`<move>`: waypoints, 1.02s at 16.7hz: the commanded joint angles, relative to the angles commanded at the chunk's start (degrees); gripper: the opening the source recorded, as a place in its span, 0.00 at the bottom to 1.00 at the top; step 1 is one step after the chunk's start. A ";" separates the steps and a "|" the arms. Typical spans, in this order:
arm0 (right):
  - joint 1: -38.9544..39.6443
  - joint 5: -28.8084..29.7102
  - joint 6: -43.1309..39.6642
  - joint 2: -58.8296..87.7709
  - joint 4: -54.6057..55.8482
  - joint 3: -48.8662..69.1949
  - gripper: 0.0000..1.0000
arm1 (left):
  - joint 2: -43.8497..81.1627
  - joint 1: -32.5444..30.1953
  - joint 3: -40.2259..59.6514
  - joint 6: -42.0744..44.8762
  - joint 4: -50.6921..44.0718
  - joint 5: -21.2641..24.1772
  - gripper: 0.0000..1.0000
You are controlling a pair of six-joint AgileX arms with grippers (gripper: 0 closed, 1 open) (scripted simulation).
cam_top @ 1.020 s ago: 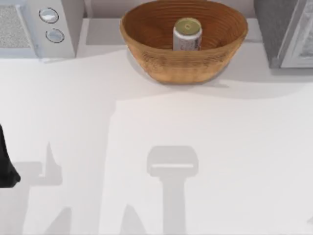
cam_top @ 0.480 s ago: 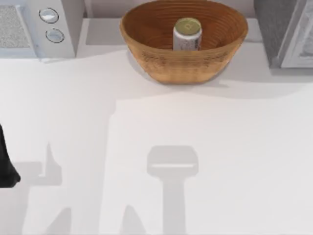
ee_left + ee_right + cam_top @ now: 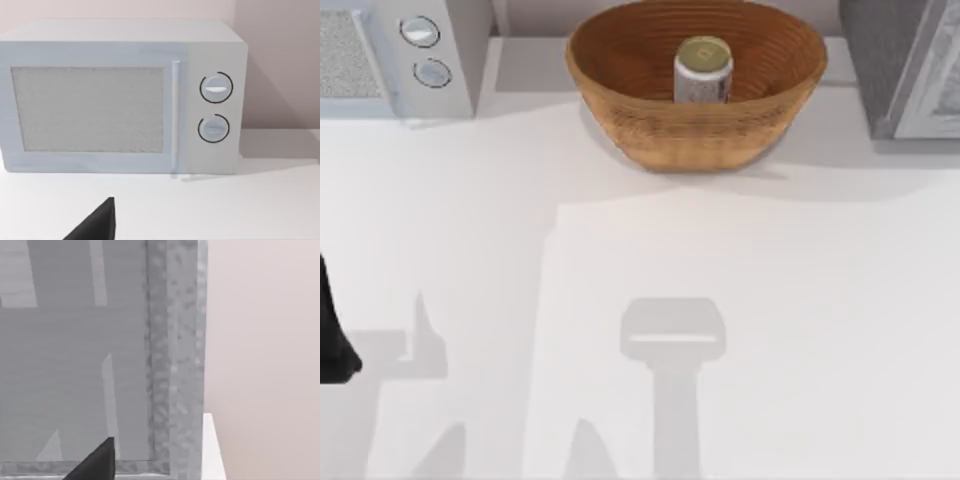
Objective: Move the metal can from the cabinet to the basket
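Left pincer [image 3: 97, 222] state unclear, metal can [image 3: 703, 68] upright inside basket [image 3: 620, 110], cabinet [image 3: 875, 60] beside.

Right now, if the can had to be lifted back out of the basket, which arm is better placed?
Neither clearly. The metal can stands upright in the basket; the left arm sits at the table's left edge.

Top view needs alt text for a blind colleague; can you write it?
A small silvery metal can with a gold top stands upright inside a large round brown wicker basket at the table's far edge. A white two-knob appliance sits at its left, a grey speckled cabinet at its right.
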 joint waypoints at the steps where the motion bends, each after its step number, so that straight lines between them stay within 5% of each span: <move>1: -0.12 -0.20 0.00 -0.47 -4.92 4.17 1.00 | 0.00 0.00 0.00 0.00 0.00 0.00 1.00; 11: -0.11 -0.85 0.04 -7.79 -56.44 47.70 1.00 | 0.00 0.00 0.00 0.00 0.00 0.00 1.00; 17: 0.41 -0.30 0.05 -10.83 -69.40 59.65 1.00 | 0.00 0.00 0.00 0.00 0.00 0.00 1.00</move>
